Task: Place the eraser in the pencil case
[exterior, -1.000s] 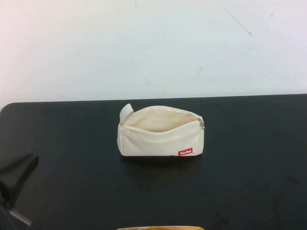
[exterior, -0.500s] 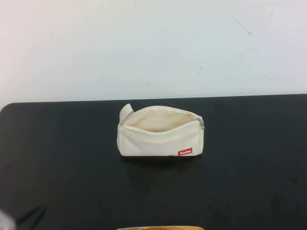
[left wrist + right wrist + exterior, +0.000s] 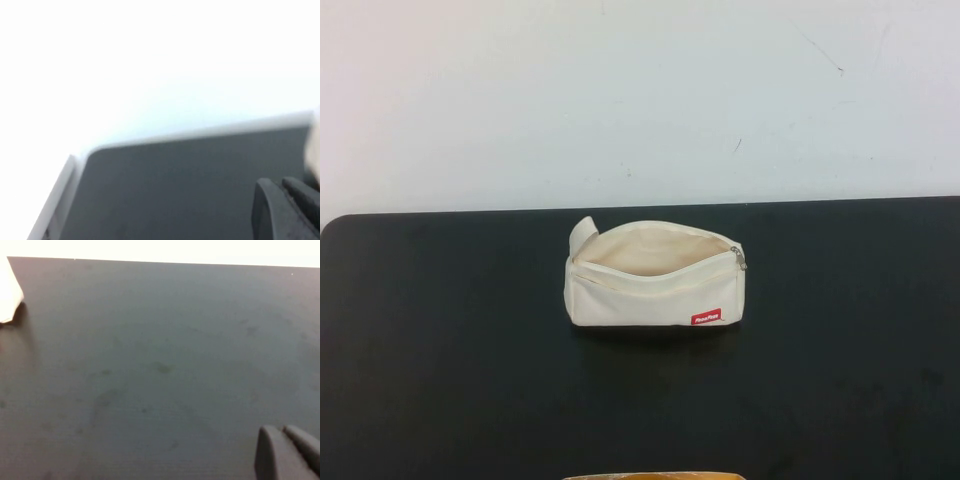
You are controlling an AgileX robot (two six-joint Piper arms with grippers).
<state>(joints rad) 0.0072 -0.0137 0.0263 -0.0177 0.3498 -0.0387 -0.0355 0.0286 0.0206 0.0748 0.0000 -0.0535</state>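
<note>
The cream-white pencil case (image 3: 655,280) stands in the middle of the black table (image 3: 440,330), its zip open and its mouth facing up, with a red label (image 3: 706,317) at its lower front. The eraser shows in no view. Neither arm shows in the high view. In the left wrist view my left gripper (image 3: 277,186) is shut and empty above the table's near left part. In the right wrist view my right gripper (image 3: 277,431) is shut and empty above bare table, and a corner of the pencil case (image 3: 7,295) shows at the picture's edge.
A white wall (image 3: 640,100) rises behind the table's far edge. A tan-yellow rim (image 3: 650,476) peeks in at the bottom middle of the high view. The table's rounded far left corner (image 3: 92,152) shows in the left wrist view.
My left arm has drawn back out of the high view at the lower left. The pencil case has not moved.
</note>
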